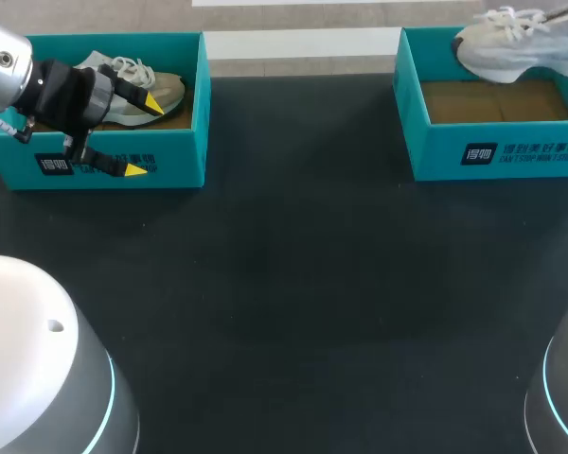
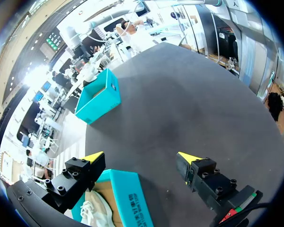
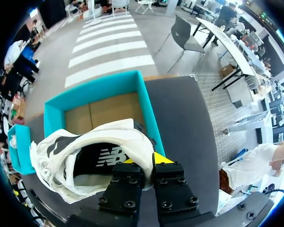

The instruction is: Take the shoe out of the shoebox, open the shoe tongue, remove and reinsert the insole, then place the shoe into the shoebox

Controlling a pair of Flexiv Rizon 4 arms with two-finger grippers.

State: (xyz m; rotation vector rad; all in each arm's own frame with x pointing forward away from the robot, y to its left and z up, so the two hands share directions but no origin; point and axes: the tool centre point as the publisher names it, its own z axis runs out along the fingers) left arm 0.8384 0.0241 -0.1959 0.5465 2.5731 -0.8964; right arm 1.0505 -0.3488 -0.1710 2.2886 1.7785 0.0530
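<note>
Clamping the white sneaker (image 3: 85,146), your right gripper (image 3: 142,161) is holding it over the right shoebox (image 3: 99,87), likely to lower it in, while your left gripper (image 1: 144,136) is hovering, jaws apart, astride the left shoebox (image 1: 182,156) wall.

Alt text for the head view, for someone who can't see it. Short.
The left gripper, open, straddles the front wall of the left teal shoebox, which holds a pale shoe. At the table's far right, a white shoe shows over the far side of a second teal shoebox, partly cut off by the view's edge.
</note>
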